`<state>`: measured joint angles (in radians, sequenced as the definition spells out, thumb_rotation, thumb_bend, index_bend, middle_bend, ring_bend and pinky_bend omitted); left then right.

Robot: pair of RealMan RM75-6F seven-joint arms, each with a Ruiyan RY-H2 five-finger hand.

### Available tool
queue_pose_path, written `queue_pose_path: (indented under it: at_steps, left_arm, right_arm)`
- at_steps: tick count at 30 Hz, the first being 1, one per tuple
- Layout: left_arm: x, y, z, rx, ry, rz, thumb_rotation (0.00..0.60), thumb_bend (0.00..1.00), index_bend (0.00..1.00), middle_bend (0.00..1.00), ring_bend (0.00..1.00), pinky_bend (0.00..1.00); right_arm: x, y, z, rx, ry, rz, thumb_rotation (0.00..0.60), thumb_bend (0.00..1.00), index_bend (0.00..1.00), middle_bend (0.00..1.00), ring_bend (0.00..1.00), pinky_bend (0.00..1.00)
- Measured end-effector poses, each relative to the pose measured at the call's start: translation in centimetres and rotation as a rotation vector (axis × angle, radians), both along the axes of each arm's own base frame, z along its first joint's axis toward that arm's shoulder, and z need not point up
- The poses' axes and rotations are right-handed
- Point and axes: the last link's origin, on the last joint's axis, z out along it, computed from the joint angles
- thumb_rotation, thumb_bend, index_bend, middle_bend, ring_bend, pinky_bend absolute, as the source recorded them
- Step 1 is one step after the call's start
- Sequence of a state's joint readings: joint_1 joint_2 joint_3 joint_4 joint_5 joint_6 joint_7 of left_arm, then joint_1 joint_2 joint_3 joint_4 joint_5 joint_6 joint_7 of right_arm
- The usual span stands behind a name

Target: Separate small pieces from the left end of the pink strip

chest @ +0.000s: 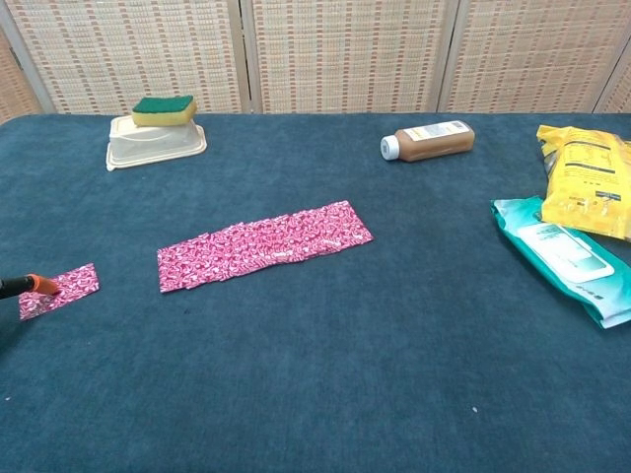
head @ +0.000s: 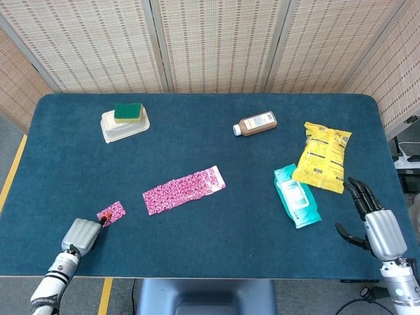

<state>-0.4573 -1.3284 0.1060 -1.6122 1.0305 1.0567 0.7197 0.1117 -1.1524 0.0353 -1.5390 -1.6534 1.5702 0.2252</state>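
The long pink patterned strip [head: 184, 190] [chest: 264, 244] lies flat near the table's middle, slanting up to the right. A small pink piece [head: 111, 212] [chest: 64, 291] lies apart from the strip's left end, with a wide gap of blue cloth between them. My left hand [head: 80, 234] sits at the front left with its fingers curled in. One orange-tipped finger [chest: 37, 285] reaches out from it and presses on the small piece's middle. My right hand [head: 375, 222] hovers at the front right edge, fingers spread, holding nothing.
At the back left stands a white lidded container [head: 123, 129] with a green sponge [head: 128, 111] on top. A brown bottle [head: 256, 123] lies at the back right. A yellow bag [head: 323, 156] and a teal wipes pack [head: 296, 195] lie on the right.
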Motion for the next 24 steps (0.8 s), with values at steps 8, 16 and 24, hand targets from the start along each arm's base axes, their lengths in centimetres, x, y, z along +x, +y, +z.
queue_pose_path:
  at_steps: [8,16,24]
  left_arm:
    - [-0.3,-1.0,1.0,0.033,0.054,0.057,0.600,0.74,0.38,0.72,0.73,0.64]
    - [1.8,-0.4,1.0,0.071,-0.022,-0.023,0.600,0.73,0.00,0.72,0.74,0.65]
    - [6.2,1.5,-1.6,0.064,-0.167,-0.185,0.600,0.73,0.00,0.72,0.74,0.65]
  right_arm:
    - [0.0,0.0,0.0,0.000,0.001,0.001,0.600,0.22,0.00,0.00,0.00,0.27]
    - [0.0,0.0,-0.2,0.004,0.008,-0.003,0.600,0.22,0.00,0.00,0.00,0.27]
    - [0.0,0.0,0.0,0.005,0.000,0.000,0.600,0.22,0.00,0.00,0.00,0.27]
